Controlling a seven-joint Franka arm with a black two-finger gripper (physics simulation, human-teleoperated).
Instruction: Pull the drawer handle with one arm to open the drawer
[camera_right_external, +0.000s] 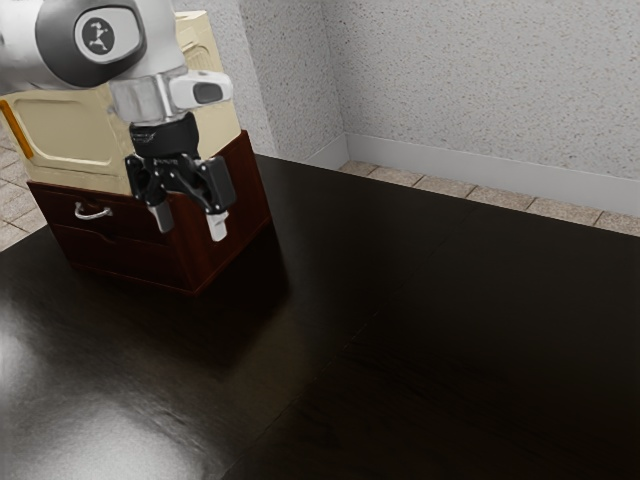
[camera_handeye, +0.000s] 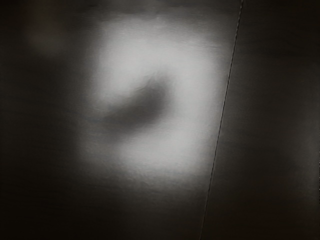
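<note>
At the exterior view's left, an orange strip (camera_right_external: 18, 130) runs down the edge of a cream box (camera_right_external: 68, 133). Below the box, the dark red cabinet (camera_right_external: 232, 215) stands at the worktop's (camera_right_external: 400, 330) far edge, toward its corner at that view's left. The curved metal handle (camera_right_external: 93, 212) is on the upper drawer (camera_right_external: 125, 221) of the cabinet, whose front looks flush, so the drawer appears shut.

Next comes the gripper (camera_right_external: 190, 225), pointing down, its 2 fingers spread wide with nothing between them. The handle is to the exterior view's left of both fingertips, at nearly their height in that view, apart from them and untouched. In that view the gripper overlaps the cabinet's front and side; how far in front it is, I cannot tell.

Farther right, the worktop runs on, dark and glossy, and past its far edge are floor tiles (camera_right_external: 440, 185) and a speckled wall (camera_right_external: 480, 80). The wrist view looks onto the worktop, with a pale glare (camera_handeye: 195, 100) beside a thin seam (camera_handeye: 218, 127).
</note>
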